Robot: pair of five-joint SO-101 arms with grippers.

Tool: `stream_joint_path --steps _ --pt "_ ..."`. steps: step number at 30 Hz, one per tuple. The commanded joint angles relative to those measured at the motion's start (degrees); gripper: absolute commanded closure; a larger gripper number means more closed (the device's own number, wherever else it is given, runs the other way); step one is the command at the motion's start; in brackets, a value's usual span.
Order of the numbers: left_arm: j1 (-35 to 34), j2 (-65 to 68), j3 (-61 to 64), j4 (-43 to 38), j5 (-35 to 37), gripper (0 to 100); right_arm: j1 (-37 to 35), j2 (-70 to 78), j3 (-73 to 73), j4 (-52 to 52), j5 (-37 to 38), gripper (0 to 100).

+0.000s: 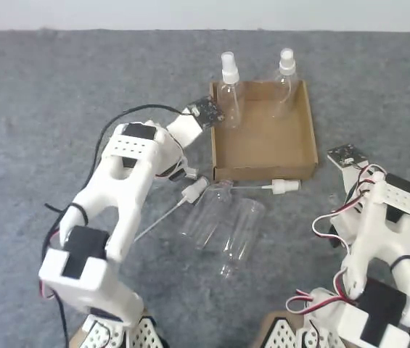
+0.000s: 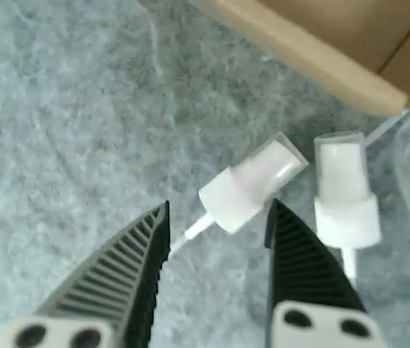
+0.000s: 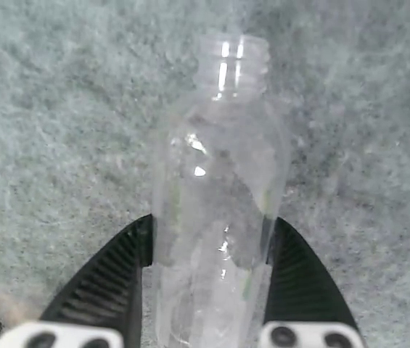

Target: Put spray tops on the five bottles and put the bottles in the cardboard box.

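**Q:** What is laid out, seen from above?

**A:** A grey carpeted surface [image 1: 38,109] is shown, with an open cardboard box [image 1: 263,172] near its middle. Two bottles fitted with spray tops are stood upright inside the box against its far wall: the first capped bottle [image 1: 228,101] in one far corner, the second capped bottle [image 1: 283,94] towards the other. Just in front of the box, two clear bottles are laid on their sides next to each other, the nearer-box bottle [image 1: 206,214] and the outer bottle [image 1: 241,230]. A loose spray top [image 1: 286,186] is laid close against the box's front wall, with its thin tube stretched along that wall.

**Q:** Where is the left hand [image 2: 219,205], and how is it set?

**A:** It is held low over the surface near a front corner of the box. Its fingers are spread apart, one on either side of a white spray top [image 2: 252,185] that is lying on the carpet. Whether either finger is touching the top cannot be told, and nothing is gripped. A second spray top [image 2: 344,192] is seen just beside one finger, outside the gap.

**Q:** And the right hand [image 3: 212,221]?

**A:** It is closed on an open-necked bottle [image 3: 219,167]. Both fingers are pressed against the sides of the clear body, and the bare threaded neck is pointed away from the hand, over the carpet. From above, the right arm is placed beside the box, on the side away from the left arm.
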State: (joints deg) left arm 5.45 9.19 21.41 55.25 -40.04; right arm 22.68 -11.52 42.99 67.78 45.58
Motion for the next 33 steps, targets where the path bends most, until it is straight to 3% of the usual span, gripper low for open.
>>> stream_joint_path --steps 1,9,14,23,29,33 --pt "0.4 1.7 -0.4 -4.0 -2.5 80 -0.7 -2.3 -0.1 -0.7 0.6 91.4" --pt "0.4 6.7 -0.5 -7.7 -2.2 80 -0.7 -2.3 -0.1 -0.7 0.6 91.4" --pt "-0.4 5.0 0.0 -7.3 1.0 87 -0.7 -2.3 -0.1 -0.6 0.6 91.4" --pt "-2.5 1.1 0.0 4.5 4.7 88 -0.7 -2.3 -0.1 -0.6 0.6 91.4" --pt "-6.3 -3.0 0.0 9.7 12.4 88 -0.7 -2.3 -0.1 -0.1 0.5 91.4" --pt "-6.8 -5.4 -0.5 10.2 12.6 88 -0.7 -2.3 -0.1 -0.1 0.4 91.4"
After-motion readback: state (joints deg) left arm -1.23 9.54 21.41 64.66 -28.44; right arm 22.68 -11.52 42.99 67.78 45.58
